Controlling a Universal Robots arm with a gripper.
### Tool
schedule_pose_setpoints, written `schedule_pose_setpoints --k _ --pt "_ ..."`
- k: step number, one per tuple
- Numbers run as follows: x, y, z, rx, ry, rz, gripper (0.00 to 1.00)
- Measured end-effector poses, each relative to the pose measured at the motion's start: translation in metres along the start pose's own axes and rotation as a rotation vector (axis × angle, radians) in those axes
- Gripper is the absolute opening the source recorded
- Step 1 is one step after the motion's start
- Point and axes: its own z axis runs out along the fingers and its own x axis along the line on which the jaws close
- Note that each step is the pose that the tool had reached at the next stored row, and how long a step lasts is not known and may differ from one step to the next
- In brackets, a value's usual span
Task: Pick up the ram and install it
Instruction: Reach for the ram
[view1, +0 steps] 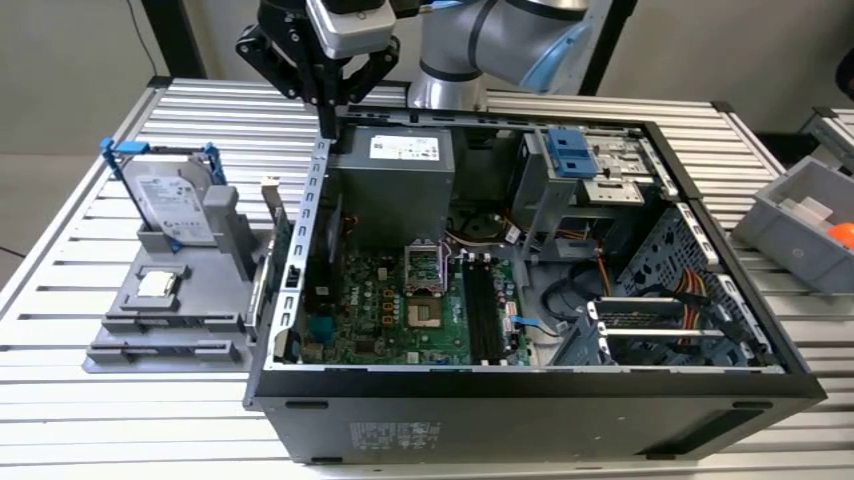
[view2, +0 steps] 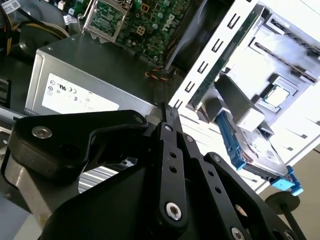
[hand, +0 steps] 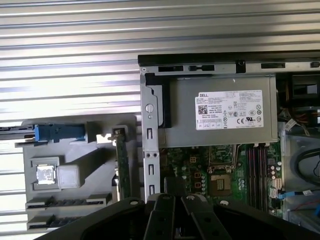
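The ram (hand: 121, 165) is in the long, low slots at the front of the grey holder (view1: 174, 320), just outside the open computer case's (view1: 534, 390) side wall; the second wrist view also shows the ram (view2: 225, 60). My gripper (view1: 328, 130) hangs above the case's back corner, over the power supply (view1: 394, 190). Its black fingers meet at a point with nothing between them, and it is well above and apart from the ram. Both wrist views show the gripper (view2: 165, 109) (hand: 175, 199). The motherboard's memory slots (view1: 481, 310) lie inside the case.
The grey holder also carries a silver hard drive (view1: 174, 205) in a blue-handled frame and a small square chip (view1: 158, 284). A grey bin (view1: 801, 225) with an orange item sits at the exterior view's right. Everything rests on a slatted metal table (view1: 134, 420).
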Motion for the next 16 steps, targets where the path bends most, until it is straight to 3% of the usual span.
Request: schedule_pose_setpoints --k 8,16 --pt "0.0059 -0.0004 -0.0002 0.0001 0.0001 0.000 0.00" --pt "0.0214 -0.0015 -0.0005 0.0001 0.0000 0.000 0.00"
